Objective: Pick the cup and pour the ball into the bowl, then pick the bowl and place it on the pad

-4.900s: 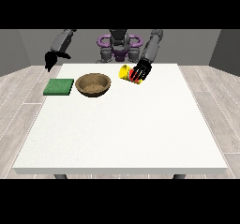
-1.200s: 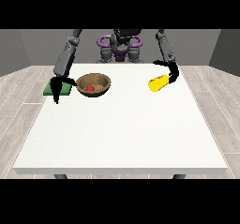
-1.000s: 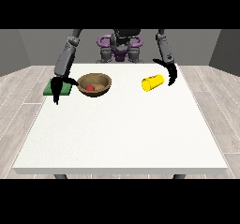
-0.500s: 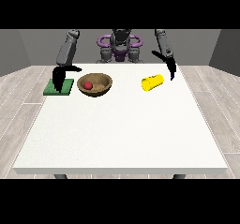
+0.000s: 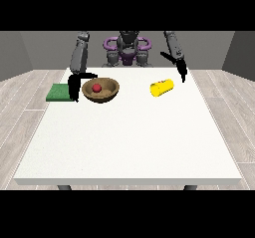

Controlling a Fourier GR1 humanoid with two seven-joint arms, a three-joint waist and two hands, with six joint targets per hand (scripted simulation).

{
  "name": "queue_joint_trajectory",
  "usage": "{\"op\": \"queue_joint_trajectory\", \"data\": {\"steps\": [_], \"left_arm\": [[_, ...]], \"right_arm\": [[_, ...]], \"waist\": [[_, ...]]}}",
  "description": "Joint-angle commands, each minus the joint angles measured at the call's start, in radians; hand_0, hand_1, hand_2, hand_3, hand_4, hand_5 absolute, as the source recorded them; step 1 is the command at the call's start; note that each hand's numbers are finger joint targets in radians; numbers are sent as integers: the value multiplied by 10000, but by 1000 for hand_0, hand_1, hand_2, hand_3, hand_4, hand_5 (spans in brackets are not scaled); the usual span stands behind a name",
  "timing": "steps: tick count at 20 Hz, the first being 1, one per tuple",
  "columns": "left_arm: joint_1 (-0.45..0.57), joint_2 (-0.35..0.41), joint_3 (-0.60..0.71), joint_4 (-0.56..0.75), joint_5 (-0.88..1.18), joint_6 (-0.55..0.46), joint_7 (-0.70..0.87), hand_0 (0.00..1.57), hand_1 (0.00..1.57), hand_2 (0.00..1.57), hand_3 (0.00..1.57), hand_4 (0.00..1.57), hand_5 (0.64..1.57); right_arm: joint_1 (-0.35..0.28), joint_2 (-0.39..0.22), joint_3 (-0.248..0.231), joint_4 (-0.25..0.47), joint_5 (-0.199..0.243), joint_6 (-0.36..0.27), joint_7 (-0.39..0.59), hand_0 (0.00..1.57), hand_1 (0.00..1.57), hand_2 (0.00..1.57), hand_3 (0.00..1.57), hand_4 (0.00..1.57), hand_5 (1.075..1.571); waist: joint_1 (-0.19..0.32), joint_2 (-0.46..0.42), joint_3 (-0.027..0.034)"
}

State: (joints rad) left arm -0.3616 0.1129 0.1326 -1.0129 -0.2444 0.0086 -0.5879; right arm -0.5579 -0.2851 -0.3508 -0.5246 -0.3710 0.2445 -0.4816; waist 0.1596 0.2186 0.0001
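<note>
On the white table [image 5: 129, 142], my side, far edge: all the task's things sit in one row.

Bowl: brown wooden bowl [image 5: 101, 90] upright, red ball [image 5: 96, 87] inside it. Pour looks done, by my judgement.

Cup: yellow cup [image 5: 162, 87] lies on its side, right of the bowl and well apart from it. Nothing touches it.

Pad: green pad [image 5: 61, 92] lies flat, just left of the bowl, a narrow gap between them.

Hand at the view's left: my hand at the view's left [image 5: 75, 84] hangs between pad and bowl, fingers pointing down, thumb stretched toward the bowl's rim. It holds nothing; fingers read as uncurled.

Hand at the view's right: my hand at the view's right [image 5: 179, 67] is raised behind the cup, clear of it, fingers straight, holding nothing.

Step in hand: picking the bowl, as I judge it.

How to do it well: pinch the near rim, fingers outside, thumb inside; keep the bowl level so the ball stays in; lift only enough to clear the pad's edge; carry it short and sideways; set it centred on the pad.

Risk: nudging the bowl away before the fingers wrap the rim.
</note>
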Motion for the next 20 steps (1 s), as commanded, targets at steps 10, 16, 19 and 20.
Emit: {"op": "queue_joint_trajectory", "data": {"steps": [10,16,19,20], "left_arm": [[-143,541,-234,-1751,318,-837,675,0,0,0,0,0,683],[-898,281,-916,-2055,15,-1046,434,0,0,0,0,0,714],[-1280,329,-905,-2218,12,-1035,476,0,0,0,0,0,708],[-1354,240,-992,-2238,-65,-961,530,0,0,0,0,0,711]], "right_arm": [[-390,7,-463,1640,-268,-1068,318,0,0,0,0,467,1551],[992,-1076,1803,1358,2893,-3753,-544,1571,1571,1571,1571,1200,1559],[1778,-1783,1889,914,3292,-4782,-980,1571,1571,1571,1571,1307,1566],[1968,-1828,1909,732,3353,-5094,-1042,1571,1571,1571,1571,1299,1566]], "waist": [[912,878,14],[2277,2113,-88],[2540,2440,-119],[2644,2527,-121]]}}
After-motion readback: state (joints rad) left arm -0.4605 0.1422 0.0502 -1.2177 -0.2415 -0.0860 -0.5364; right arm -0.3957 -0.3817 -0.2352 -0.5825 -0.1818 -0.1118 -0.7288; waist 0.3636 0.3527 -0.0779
